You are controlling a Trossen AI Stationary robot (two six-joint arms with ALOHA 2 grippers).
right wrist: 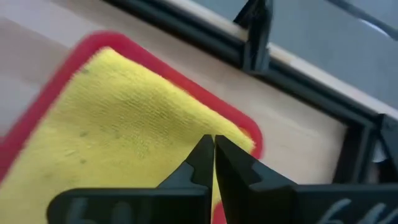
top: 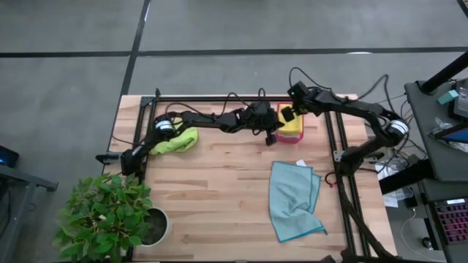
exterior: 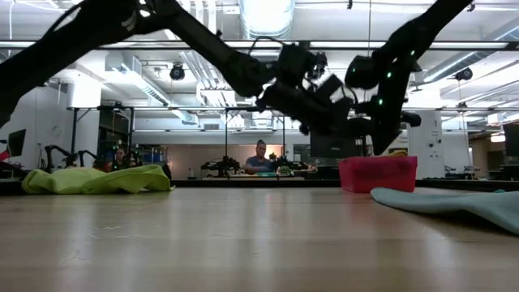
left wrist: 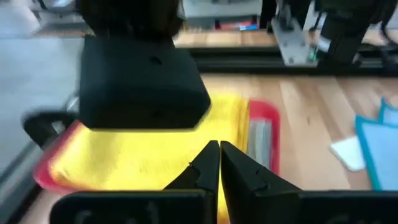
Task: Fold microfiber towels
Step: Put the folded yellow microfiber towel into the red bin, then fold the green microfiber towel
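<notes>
Wrist views show the yellow towel (right wrist: pixel 118 118) lying flat in the red tray (left wrist: pixel 264 118). Left gripper (left wrist: pixel 219 163) and right gripper (right wrist: pixel 213 155) hover above, fingers pressed together, empty.

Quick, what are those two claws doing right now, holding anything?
Left gripper: fingers shut, holding nothing, above the yellow towel in the red tray.
Right gripper: fingers shut, empty, over the same towel.

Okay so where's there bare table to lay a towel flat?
Bare wood runs between the lime green towel and the light blue towel, down to the plant. It is crowded at the far edge, where both shut grippers, left and right, hover over the red tray.
</notes>
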